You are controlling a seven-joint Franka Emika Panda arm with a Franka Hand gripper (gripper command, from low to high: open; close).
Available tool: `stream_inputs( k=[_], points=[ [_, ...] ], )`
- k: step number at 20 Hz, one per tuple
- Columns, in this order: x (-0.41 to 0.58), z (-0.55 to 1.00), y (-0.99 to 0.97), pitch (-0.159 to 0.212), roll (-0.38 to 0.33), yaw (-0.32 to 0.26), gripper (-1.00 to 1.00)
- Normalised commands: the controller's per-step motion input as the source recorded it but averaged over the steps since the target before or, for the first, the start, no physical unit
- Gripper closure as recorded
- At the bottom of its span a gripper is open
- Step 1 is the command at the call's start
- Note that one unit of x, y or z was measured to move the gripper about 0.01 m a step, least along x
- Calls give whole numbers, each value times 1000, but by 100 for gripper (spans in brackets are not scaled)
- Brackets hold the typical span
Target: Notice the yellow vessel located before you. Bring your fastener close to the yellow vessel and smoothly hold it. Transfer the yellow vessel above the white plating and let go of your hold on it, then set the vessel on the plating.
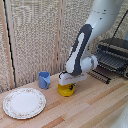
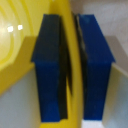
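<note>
The yellow bowl [image 1: 66, 90] is small, round, shallow and bright yellow, of plain glossy finish. It stands near the middle of the wooden table [image 1: 95, 107], just to the exterior view's right of the blue mug [image 1: 44, 80] and well apart from the white plate [image 1: 24, 103], which lies flat near the table's corner on the exterior view's left. The plate is far wider than the bowl and carries a faint floral band round its rim.

The gripper [image 1: 69, 83] is down on top of the bowl, at the end of the white arm [image 1: 92, 35]. From this angle the bowl's upper part is covered by the gripper block, and whether the bowl rests on the table or is just clear of it cannot be told.

The wrist view supplies what the exterior view hides. Two dark-blue fingers [image 2: 50, 70] stand either side of the bowl's thin yellow rim [image 2: 71, 60], one inside the wall and one outside, both pressed against it: the gripper [image 2: 71, 75] is clamped on the bowl's wall. Light glints on the bowl's interior.

A black wire rack [image 1: 112, 57] stands behind, on the exterior view's right.
</note>
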Motion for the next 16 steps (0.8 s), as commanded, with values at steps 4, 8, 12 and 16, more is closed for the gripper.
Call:
stream_inputs(
  k=[4,8,12,16],
  points=[
    [0,751,59,0,152,25,100],
    [113,789,94,1,142,59,100],
    [339,715,355,28,102,50,100],
    [428,456,663,57,46,25,100]
  ],
)
